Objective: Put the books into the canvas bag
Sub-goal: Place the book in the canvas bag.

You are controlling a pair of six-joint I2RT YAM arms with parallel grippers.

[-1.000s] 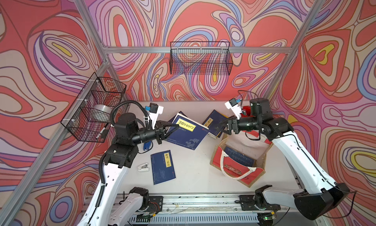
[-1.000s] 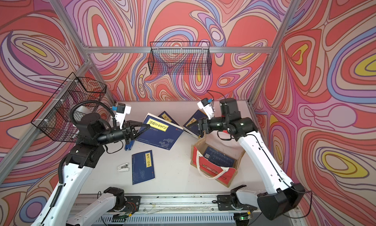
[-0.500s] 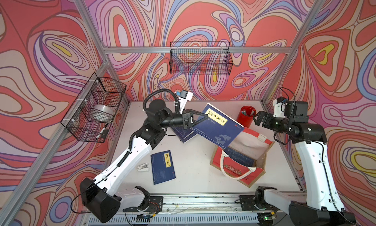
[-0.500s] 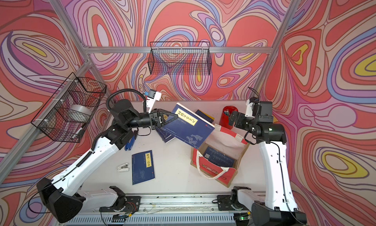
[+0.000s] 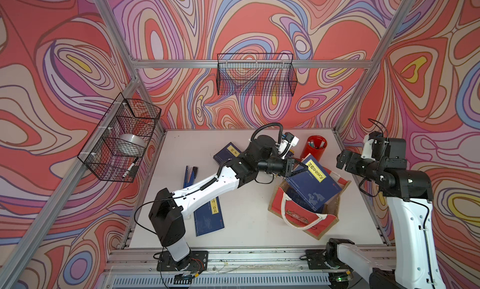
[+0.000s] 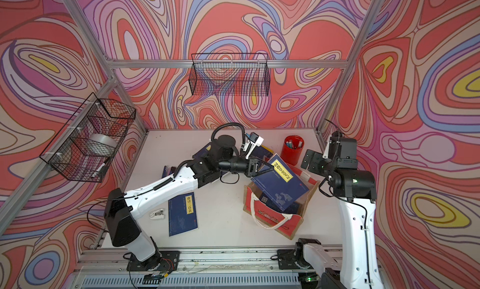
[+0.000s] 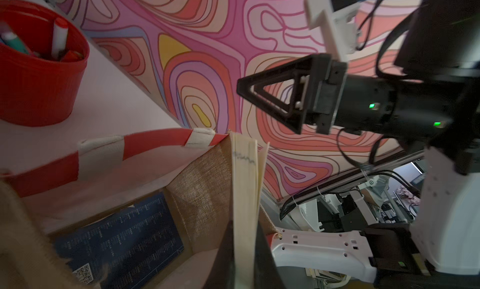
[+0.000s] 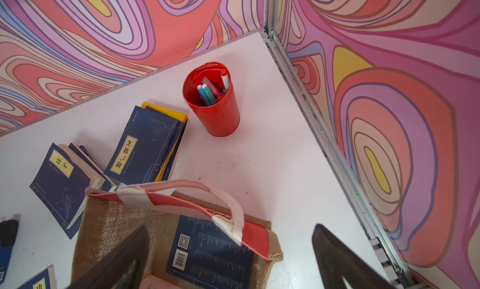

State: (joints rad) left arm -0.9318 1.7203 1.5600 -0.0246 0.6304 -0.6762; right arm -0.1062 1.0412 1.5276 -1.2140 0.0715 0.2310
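Left wrist view: left gripper [image 7: 244, 272] clamped on one book [image 7: 245, 191] by its edge, holding it tilted above the canvas bag [image 7: 202, 196]; right gripper [image 5: 343, 160] wide open, empty, parked clear beside it.

Swirl-patterned walls [image 5: 233, 20], white tabletop [image 5: 246, 230] — aluminium frame [image 5: 181, 64], black wire baskets [image 5: 255, 78]

book [image 8: 207, 248] in canvas bag [image 5: 311, 224] | pen cup [image 5: 314, 151] behind it

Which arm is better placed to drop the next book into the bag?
Left. The left hand is shut on a navy book tilted over the open canvas bag; the right hand is open, empty, off to the side.
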